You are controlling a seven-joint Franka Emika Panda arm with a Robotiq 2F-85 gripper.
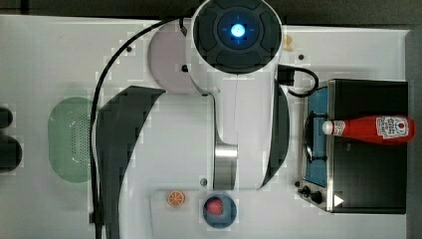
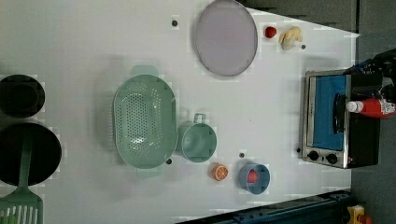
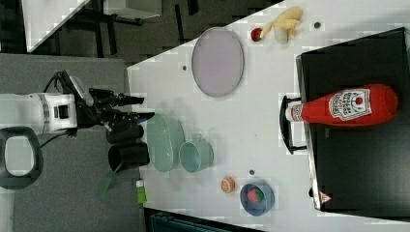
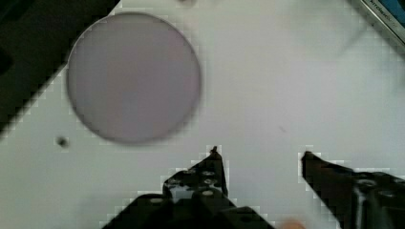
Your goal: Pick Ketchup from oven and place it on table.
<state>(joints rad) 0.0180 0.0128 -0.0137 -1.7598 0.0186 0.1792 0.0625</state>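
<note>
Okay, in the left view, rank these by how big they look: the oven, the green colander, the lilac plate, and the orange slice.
Largest to smallest as they appear in the left view:
1. oven
2. green colander, close to the oven, so that order is unsure
3. lilac plate
4. orange slice, clearly smallest

One camera looks straight down over the arm at the desk (image 1: 45, 59). Two more watch it from high, farther back. The wrist camera hangs high, to one side of the lilac plate (image 4: 133, 76), which all views share.
</note>
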